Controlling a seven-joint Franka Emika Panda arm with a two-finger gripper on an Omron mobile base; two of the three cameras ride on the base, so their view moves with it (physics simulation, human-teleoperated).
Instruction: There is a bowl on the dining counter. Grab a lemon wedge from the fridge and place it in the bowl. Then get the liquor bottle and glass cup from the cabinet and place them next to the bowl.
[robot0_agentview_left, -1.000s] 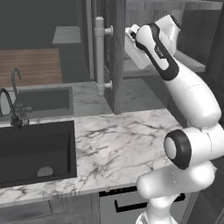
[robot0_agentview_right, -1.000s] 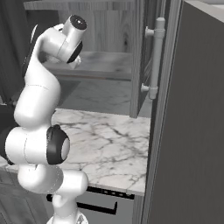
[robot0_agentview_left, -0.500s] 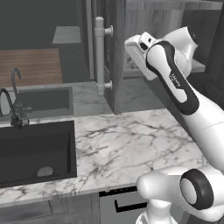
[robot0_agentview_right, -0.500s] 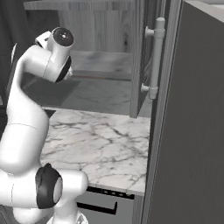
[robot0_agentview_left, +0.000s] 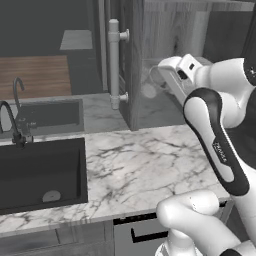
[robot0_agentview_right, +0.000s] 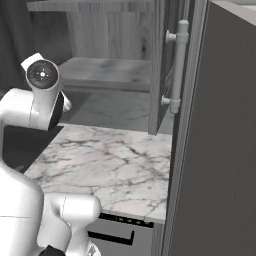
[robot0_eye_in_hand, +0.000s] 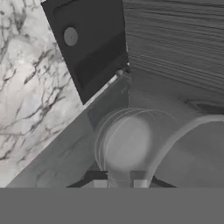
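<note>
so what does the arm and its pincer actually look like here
The arm is glossy white, built from rounded tube-like segments with dark, nearly black bands at the joints. One dark band carries small pale lettering. A round dark cap with a grey centre sits on one joint. The pincer ends in two small dark square tips. No loose cables are visible.

A white arm (robot0_agentview_left: 220, 145) of rounded, glossy links is seen, with a dark band curving along one link and small grey lettering printed on it. A round dark cap with a grey centre closes one joint (robot0_agentview_right: 42, 74). The hand (robot0_agentview_left: 176, 75) is white, with a small dark square.
</note>
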